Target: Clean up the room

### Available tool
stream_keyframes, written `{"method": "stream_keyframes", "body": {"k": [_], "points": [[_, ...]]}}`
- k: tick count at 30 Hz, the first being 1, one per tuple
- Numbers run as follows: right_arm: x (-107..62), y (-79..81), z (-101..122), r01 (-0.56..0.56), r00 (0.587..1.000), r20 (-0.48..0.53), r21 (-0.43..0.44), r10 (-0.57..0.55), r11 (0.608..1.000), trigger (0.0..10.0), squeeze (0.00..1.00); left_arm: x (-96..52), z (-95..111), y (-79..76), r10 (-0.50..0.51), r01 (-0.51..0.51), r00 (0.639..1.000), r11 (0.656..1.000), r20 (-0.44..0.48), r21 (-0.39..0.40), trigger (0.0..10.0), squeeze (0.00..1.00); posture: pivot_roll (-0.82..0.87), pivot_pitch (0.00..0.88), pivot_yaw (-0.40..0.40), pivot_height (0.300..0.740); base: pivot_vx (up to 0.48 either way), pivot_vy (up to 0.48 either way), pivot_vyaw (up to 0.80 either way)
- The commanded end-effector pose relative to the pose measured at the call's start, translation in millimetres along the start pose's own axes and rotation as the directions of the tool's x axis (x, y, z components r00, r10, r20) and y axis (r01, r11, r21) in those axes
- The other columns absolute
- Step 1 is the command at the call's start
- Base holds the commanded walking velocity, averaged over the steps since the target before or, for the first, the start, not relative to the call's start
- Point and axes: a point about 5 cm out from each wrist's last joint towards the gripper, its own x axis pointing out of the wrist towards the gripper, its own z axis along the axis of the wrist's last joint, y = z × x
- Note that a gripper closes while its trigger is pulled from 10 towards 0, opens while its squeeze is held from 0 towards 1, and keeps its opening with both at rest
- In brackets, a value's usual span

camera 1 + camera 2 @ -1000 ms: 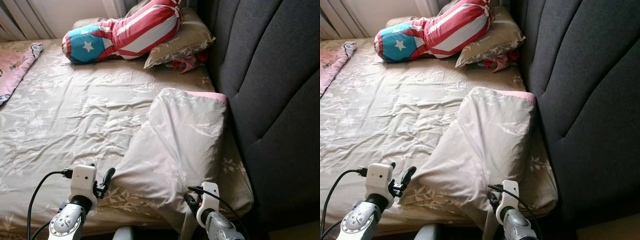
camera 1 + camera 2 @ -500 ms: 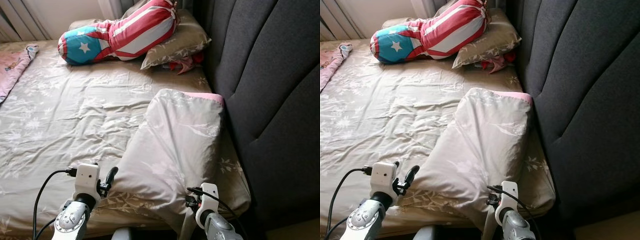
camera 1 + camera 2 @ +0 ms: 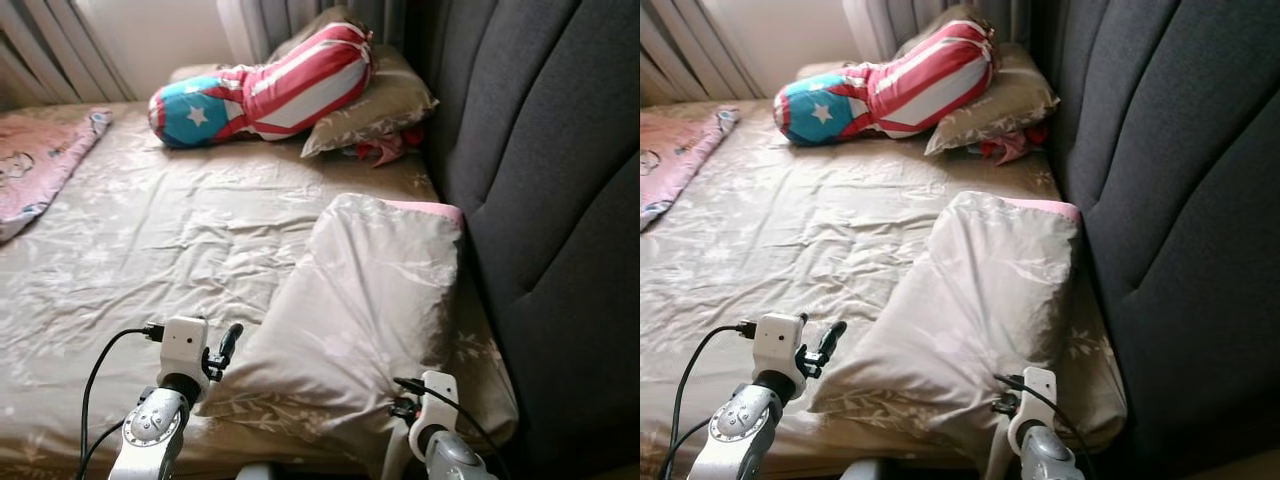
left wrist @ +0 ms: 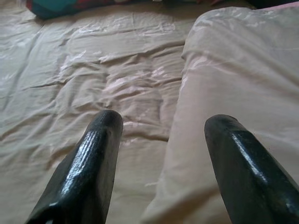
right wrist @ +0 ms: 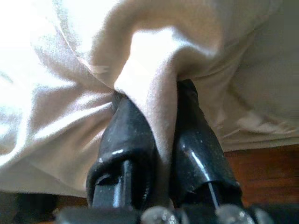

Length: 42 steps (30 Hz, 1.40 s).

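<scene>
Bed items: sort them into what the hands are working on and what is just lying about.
In hand:
- beige floral pillow, corner pinched by the right hand
- left hand, open at its near edge

Lying about:
- red-white striped star bolster
- pink blanket
- far beige pillow
- small red cloth

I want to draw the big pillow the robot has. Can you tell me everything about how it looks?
The pillow is big, soft and pale beige, with faint flower prints and a pink edge at its far end. It lies flat on the wrinkled bed sheet, right beside the dark grey headboard. The right gripper pinches a fold of its near corner. The left gripper is open at its other near corner, not gripping.
</scene>
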Motion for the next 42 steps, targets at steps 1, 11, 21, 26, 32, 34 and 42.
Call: {"method": "stream_keyframes", "body": {"k": [1, 11, 21, 26, 32, 34, 42], "points": [[0.8, -27.8, 47, 0.131, 0.975, 0.185, -0.014, -0.126, 0.991, 0.0, 0.0, -0.8, -4, 2.0, 0.007, -0.006, 1.0, 1.0, -0.015, 0.02, 10.0, 0.0, 0.05, 0.0, 0.028, 0.669, 0.0, 0.0, 0.0], [-24.1, -98.3, 112, 0.503, 0.772, 0.444, 0.012, -0.455, 0.864, 0.0, 0.0, 0.7, -6, 3.4, 0.007, -0.007, 1.0, 1.0, -0.012, 0.024, 10.0, 0.0, 0.04, 0.0, 0.034, 0.669, 0.0, 0.0, 0.0], [-21.2, -89.1, 110, 0.475, 0.793, 0.453, -0.04, -0.408, 0.879, 10.0, 0.0, -0.2, -10, 0.8, 0.005, -0.004, 1.0, 1.0, -0.019, 0.021, 10.0, 0.0, 0.04, 0.013, 0.03, 0.669, 0.0, 0.0, 0.0], [-18.4, -78.9, 102, 0.448, 0.807, 0.448, -0.042, -0.384, 0.893, 10.0, 0.0, -0.1, -10, 0.6, 0.007, -0.006, 1.0, 1.0, -0.02, 0.019, 10.0, 0.0, 0.04, 0.016, 0.028, 0.669, 0.0, 0.0, 0.0], [-13.7, -57.3, 95, 0.328, 0.852, 0.46, -0.094, -0.251, 0.94, 10.0, 1.0, 1.0, -11, -0.8, 0.011, -0.011, 1.0, 1.0, -0.018, 0.014, 10.0, 0.0, 0.04, 0.017, 0.021, 0.669, 0.0, 0.0, 0.0], [-11.5, -45.5, 92, 0.244, 0.875, 0.458, -0.138, -0.157, 0.96, 10.0, 0.0, 1.8, -11, -1.6, 0.013, -0.013, 1.0, 1.0, -0.016, 0.006, 10.0, 0.0, 0.03, 0.018, 0.017, 0.669, 0.0, 0.0, 0.0], [-9.4, 4.7, 41, -0.021, 0.927, 0.364, -0.187, 0.089, 0.982, 10.0, 0.0, -0.6, -32, 3.8, 0.087, -0.097, 0.992, 0.99, -0.096, -0.101, 10.0, 0.0, 0.02, 0.013, 0.001, 0.669, 0.0, 0.0, 0.0]]}}
